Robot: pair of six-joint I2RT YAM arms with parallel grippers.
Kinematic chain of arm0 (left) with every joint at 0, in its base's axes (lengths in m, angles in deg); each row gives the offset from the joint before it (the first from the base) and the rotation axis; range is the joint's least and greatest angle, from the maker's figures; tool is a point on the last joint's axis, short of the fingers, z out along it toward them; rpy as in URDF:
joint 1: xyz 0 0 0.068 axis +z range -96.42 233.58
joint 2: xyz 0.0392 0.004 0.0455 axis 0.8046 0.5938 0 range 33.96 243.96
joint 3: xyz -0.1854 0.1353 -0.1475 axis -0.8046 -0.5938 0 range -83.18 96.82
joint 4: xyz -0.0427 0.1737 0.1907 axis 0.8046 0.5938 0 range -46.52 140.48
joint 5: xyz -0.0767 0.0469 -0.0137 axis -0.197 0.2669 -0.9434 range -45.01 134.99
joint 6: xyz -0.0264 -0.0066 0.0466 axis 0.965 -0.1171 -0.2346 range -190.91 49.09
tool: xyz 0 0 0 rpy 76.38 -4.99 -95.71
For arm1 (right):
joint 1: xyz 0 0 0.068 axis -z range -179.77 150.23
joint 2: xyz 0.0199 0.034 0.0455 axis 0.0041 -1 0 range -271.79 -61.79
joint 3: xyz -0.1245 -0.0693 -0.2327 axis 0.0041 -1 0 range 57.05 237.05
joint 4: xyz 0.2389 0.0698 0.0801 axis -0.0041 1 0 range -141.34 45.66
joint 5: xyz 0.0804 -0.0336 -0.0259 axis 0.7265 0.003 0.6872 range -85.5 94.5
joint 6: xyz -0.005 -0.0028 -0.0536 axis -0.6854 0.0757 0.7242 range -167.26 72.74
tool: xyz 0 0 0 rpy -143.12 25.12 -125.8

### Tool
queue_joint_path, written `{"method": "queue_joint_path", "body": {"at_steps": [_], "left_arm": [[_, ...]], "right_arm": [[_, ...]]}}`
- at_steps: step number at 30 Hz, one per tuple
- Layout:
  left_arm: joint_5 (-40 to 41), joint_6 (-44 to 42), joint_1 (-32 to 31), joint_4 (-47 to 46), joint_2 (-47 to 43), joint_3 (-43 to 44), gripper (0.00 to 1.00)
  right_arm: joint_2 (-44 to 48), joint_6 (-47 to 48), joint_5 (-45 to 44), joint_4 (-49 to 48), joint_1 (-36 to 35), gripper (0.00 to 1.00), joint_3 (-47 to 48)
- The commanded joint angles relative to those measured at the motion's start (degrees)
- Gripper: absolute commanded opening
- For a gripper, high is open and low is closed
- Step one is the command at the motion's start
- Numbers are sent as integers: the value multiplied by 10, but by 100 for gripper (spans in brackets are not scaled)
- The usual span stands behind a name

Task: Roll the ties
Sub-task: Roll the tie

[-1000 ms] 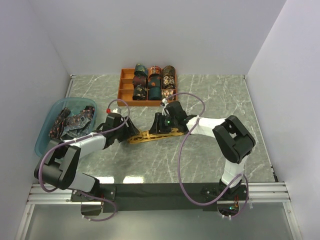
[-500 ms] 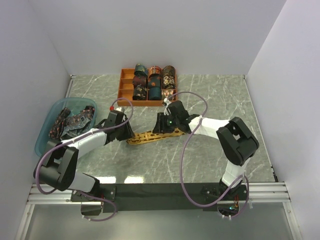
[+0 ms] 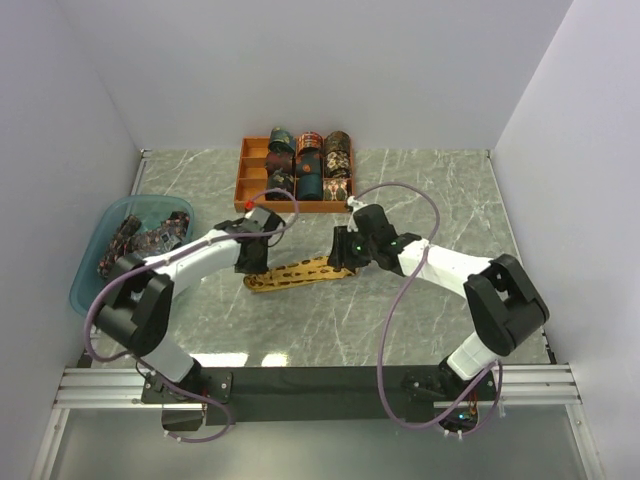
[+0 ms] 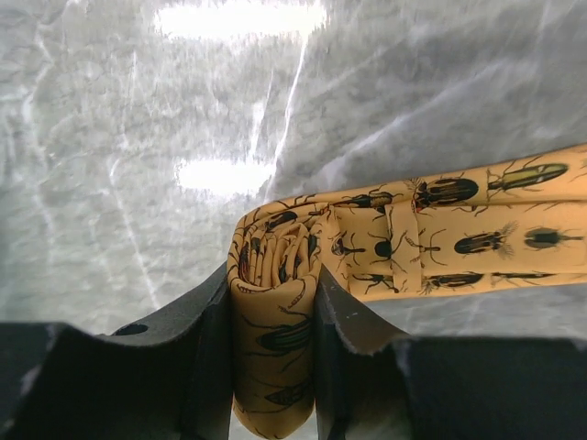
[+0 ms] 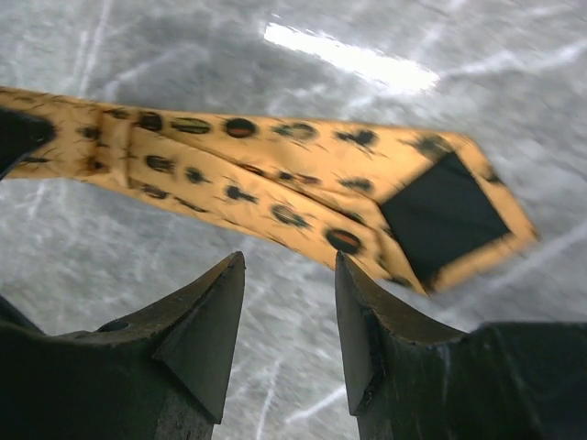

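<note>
The tie [image 3: 300,272] lies across the middle of the bench [image 3: 430,190], running left to right. Its left end is rolled up and sits squeezed between the fingers of the left pincer [image 4: 272,316]. The right pincer [image 5: 289,302] is at the tie's other end with nothing between its fingers, probably not touching it. Behind all that sits the tray [image 3: 243,185], with rolled ties [image 3: 310,170] in its right compartments. Far left, the basin [image 3: 80,285] has loose ties [image 3: 145,243] in it.
</note>
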Motion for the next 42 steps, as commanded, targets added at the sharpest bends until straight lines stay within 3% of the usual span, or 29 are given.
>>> {"method": "queue_joint_path", "body": {"at_steps": [1,15,17,23,31,42], "left_arm": [[83,-10,-31,78,18,47,32],[162,45,-151,182,170,157,34],[159,57,-156,194,196,175,41],[161,79,-173,230,246,227,52],[183,108,-175,285,258,292,62],[139,124,-175,256,204,307,68]], "right_arm": [[41,10,-26,5,9,52,-16],[125,0,-34,-2,47,52,-83],[130,1,-32,-3,52,52,-89],[150,5,-28,4,56,53,-102],[177,9,-14,10,56,53,-110],[184,31,35,17,55,53,-89]]}}
